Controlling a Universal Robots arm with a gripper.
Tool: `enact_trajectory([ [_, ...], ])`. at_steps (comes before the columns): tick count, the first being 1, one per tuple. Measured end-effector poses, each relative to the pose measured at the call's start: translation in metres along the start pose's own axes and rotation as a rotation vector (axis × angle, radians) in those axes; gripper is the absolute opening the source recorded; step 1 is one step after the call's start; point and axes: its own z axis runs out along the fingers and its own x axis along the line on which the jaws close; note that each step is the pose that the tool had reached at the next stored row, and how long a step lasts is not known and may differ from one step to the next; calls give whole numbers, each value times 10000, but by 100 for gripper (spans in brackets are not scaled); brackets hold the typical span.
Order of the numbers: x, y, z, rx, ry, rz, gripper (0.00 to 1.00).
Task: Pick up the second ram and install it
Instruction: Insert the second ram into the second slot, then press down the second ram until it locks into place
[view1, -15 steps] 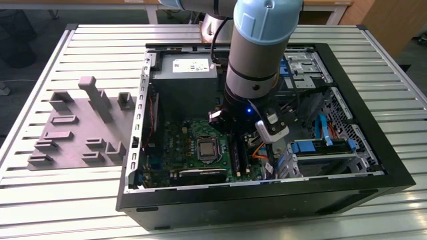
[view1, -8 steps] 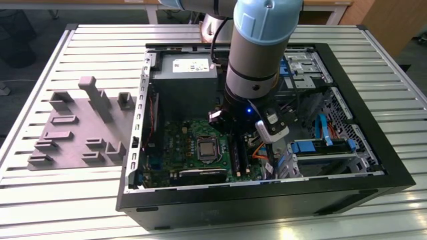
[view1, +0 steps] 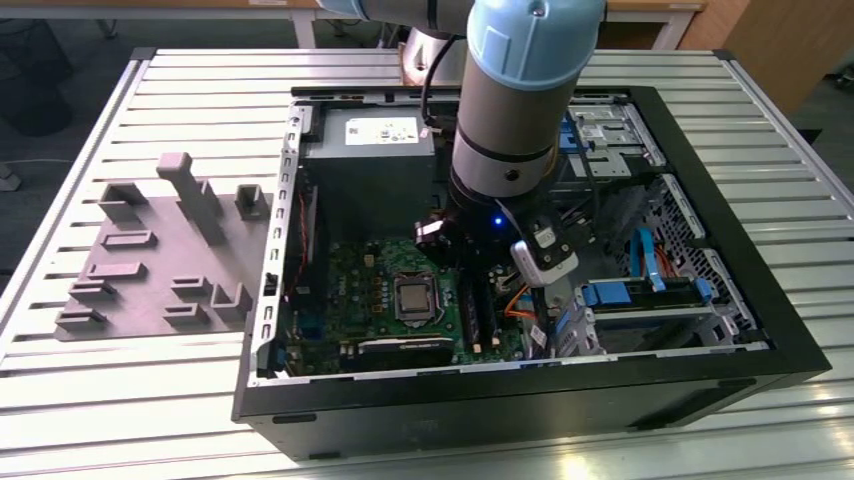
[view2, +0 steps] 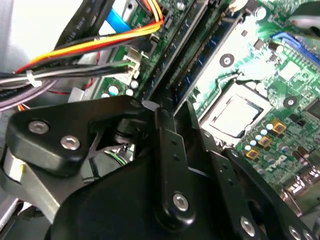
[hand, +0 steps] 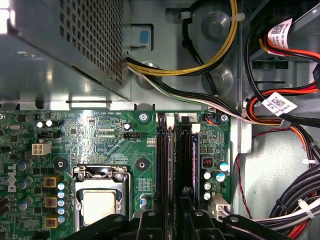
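Arm reaching down into the open computer case, pincer over the memory slots

In the exterior view the arm (view1: 514, 100) stands over the black case (view1: 534, 395) on the slatted desk (view1: 174, 80), its wrist low above the green motherboard (view1: 360, 290), beside the processor socket (view1: 415, 299). In the second wrist view the pincer (view2: 167, 107) sits at the end of the long slots, its black fingers (view2: 172, 150) drawn close around a thin edge; whether that edge is the second ram (hand: 194, 165) I cannot tell, nor whether the grip is tight. In the first wrist view a dark stick stands upright in the slot nearer the capacitors (hand: 214, 176), with an orange and yellow cable bundle (hand: 280, 107) beside the board
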Motion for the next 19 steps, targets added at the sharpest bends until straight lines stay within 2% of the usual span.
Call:
enact_trajectory([
  [5, 0, 0, -22, 0, 0, 0, 27],
  [13, 2, 1, -198, 0, 7, -1, 27],
  [14, 2, 1, -224, 0, 8, 0, 26],
  [15, 3, 1, -246, 1, 10, 0, 20],
  [16, 3, 1, -257, 1, 13, 0, 20],
  [17, 3, 1, -258, -1, 15, 0, 13],
  [19, 2, 1, -258, -2, 16, 0, 11],
])
